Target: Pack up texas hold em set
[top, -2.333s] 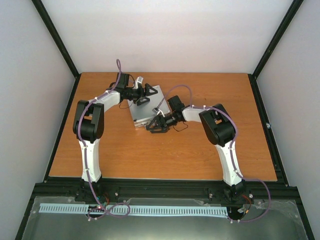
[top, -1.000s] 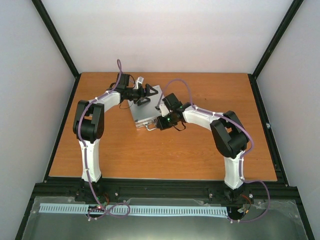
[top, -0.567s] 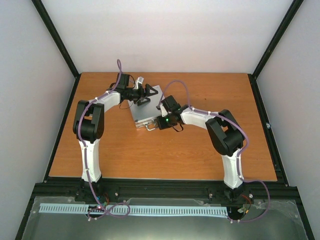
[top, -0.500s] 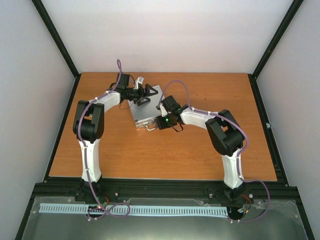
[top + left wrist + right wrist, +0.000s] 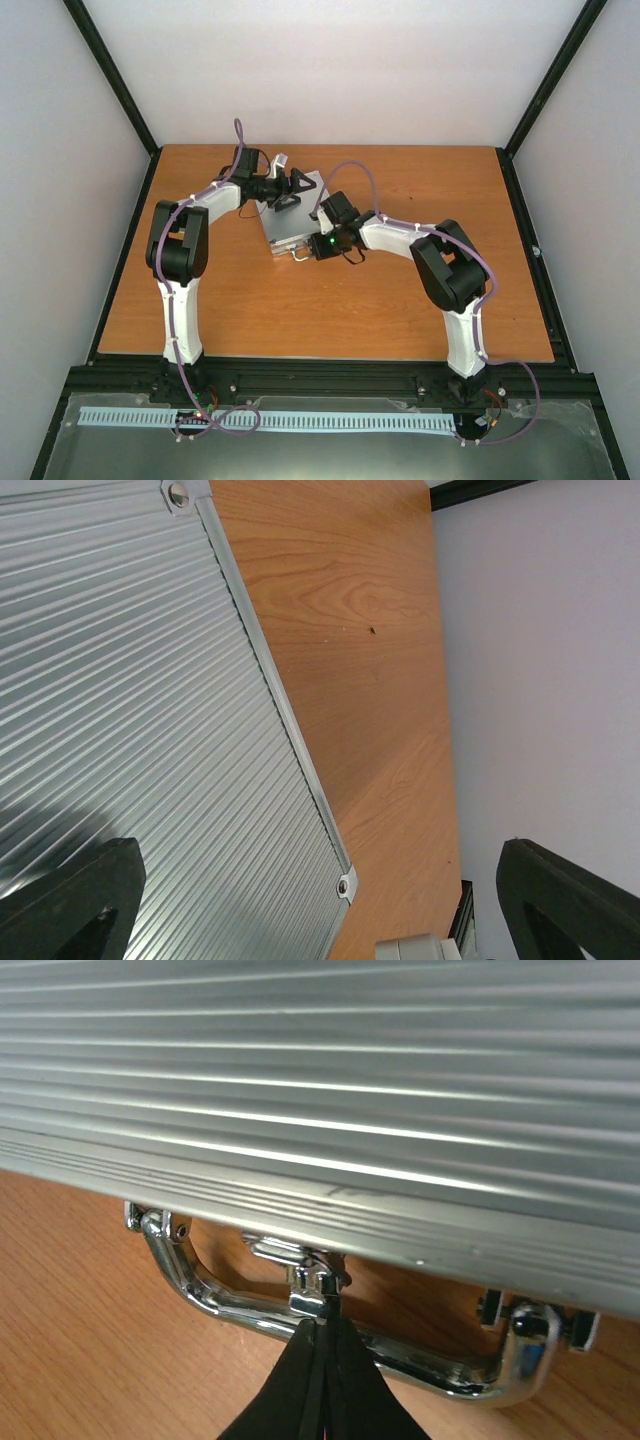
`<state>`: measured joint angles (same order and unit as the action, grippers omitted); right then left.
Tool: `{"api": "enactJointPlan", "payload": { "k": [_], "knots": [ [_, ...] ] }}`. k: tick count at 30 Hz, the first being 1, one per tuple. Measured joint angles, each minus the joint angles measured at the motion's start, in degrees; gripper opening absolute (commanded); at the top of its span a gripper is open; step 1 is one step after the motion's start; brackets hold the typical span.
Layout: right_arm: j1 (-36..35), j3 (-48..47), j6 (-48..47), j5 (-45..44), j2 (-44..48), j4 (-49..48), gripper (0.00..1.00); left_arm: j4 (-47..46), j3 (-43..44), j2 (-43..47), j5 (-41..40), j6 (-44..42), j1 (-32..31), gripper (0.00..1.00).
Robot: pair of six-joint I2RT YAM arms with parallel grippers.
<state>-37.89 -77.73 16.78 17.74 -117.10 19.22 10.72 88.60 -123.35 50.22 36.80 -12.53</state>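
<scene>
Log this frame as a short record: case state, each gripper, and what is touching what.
case: silver ribbed case, lid closed, flat on the table
contents: hidden by the closed lid
left gripper: open, over the far part of the lid, holding nothing
right gripper: shut, tip at the centre latch on the case's near side
handle: chrome handle folded down by the table, below the latch, not gripped
likely stage: fastening the latch, judging by the tip's position
</scene>
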Motion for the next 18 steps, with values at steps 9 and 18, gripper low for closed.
{"api": "enactJointPlan", "payload": {
  "k": [9, 18],
  "knots": [
    [-0.46, 0.00, -1.05, 0.00, 0.15, 0.37, 0.03, 0.02, 0.00, 0.00, 0.09, -0.26, 0.00, 1.00],
    [-0.48, -0.42, -1.51, -0.13, 1.25, 0.68, 0.03, 0.04, 0.00, 0.00, 0.15, -0.52, 0.00, 1.00]
  ]
}}
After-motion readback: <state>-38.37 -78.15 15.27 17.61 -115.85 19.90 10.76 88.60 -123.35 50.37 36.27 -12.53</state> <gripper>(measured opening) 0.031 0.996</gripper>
